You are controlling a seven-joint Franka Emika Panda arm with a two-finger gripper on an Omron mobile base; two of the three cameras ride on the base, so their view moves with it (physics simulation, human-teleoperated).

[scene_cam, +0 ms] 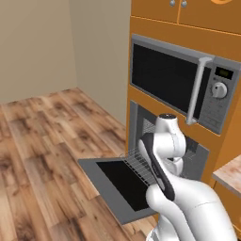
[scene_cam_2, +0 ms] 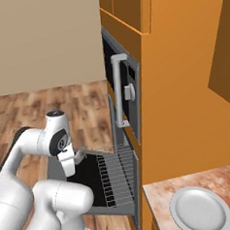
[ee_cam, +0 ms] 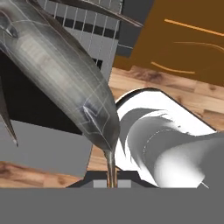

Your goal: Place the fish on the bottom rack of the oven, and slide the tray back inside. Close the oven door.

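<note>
The arm is folded low over the lowered oven door (scene_cam: 113, 181), fingers clamped on the fish (ee_cam: 61, 70), grey-white, glossy, beside the pulled-out bottom rack (scene_cam_2: 116, 177).

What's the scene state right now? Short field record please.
fish: close in the hand view, apparently held in the gripper, jaws hidden
oven door: folded down, open
bottom rack: pulled out over the door
microwave: above the oven, shut
plate: bare, on the counter to the right
</note>
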